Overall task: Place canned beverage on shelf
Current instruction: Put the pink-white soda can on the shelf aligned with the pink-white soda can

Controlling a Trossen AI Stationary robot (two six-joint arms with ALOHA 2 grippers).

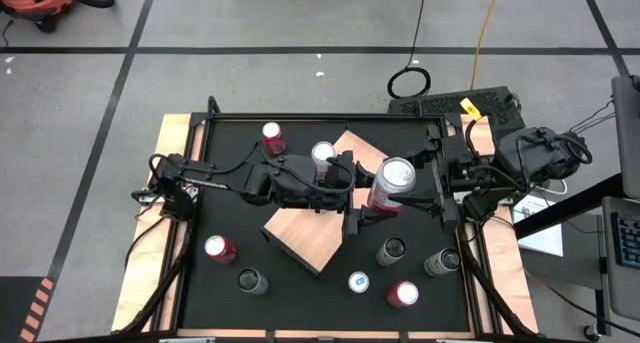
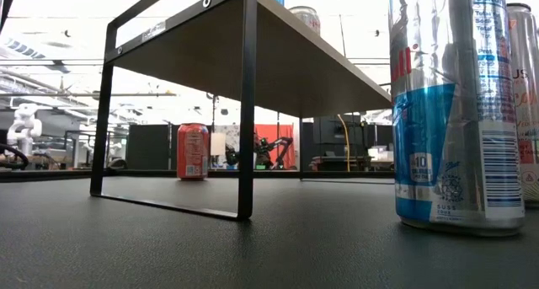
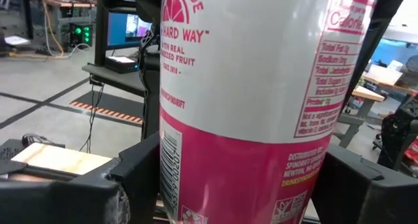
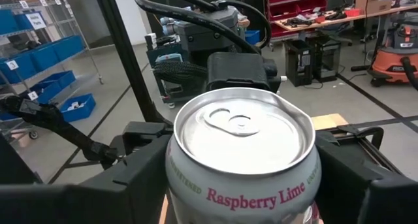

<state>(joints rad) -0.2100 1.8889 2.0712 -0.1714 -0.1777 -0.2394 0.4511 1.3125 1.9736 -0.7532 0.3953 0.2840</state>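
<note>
The left claw is clamped on the pink-and-white can, held tilted in the air over the right corner of the shelf. The right claw sits around the same can, but I cannot tell if it grips. I'd level the can and set it on bare board, away from the silver-topped can near the shelf's far corner; more cans line the tabletop's near edge.
</note>
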